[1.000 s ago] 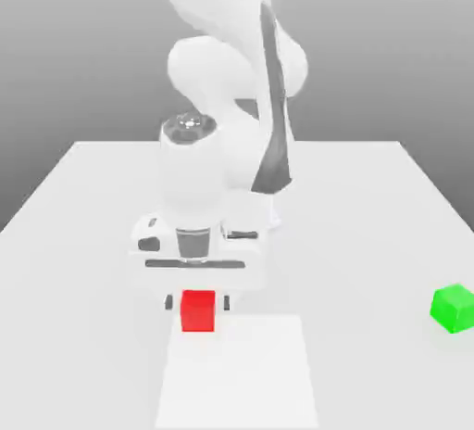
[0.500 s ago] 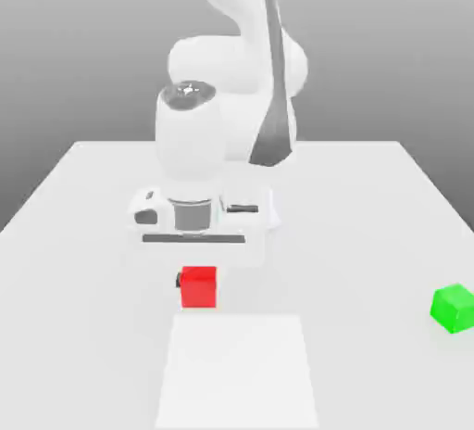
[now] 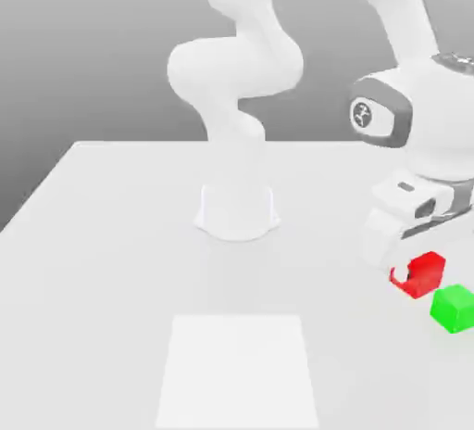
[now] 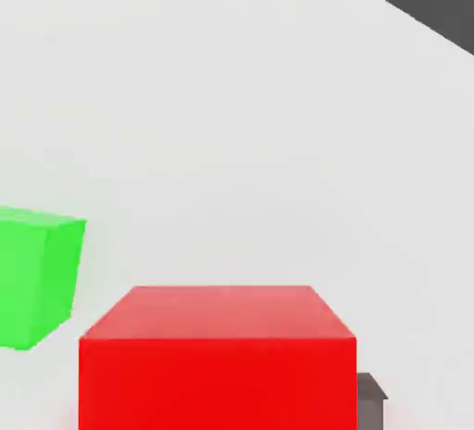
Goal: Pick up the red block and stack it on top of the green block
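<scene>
At the exterior view's right, my gripper (image 3: 417,276) is shut on the red block (image 3: 428,269) and holds it just above the table. The green block (image 3: 454,309) rests on the table, just in front of the red block and slightly further to the exterior view's right, and the two are apart. In the hand view the red block (image 4: 218,359) fills the near foreground, with a dark fingertip (image 4: 370,398) showing at its side. The green block (image 4: 37,275) stands off to one side of it on the white table.
The arm's white base (image 3: 237,213) stands mid-table. A paler square patch (image 3: 237,373) marks the table (image 3: 102,252) near its front edge. The green block lies close to the table's edge at the exterior view's right.
The arm has swung from the table's middle to the exterior view's right, carrying the red block off the table and over beside the green block. The green block has not moved.
</scene>
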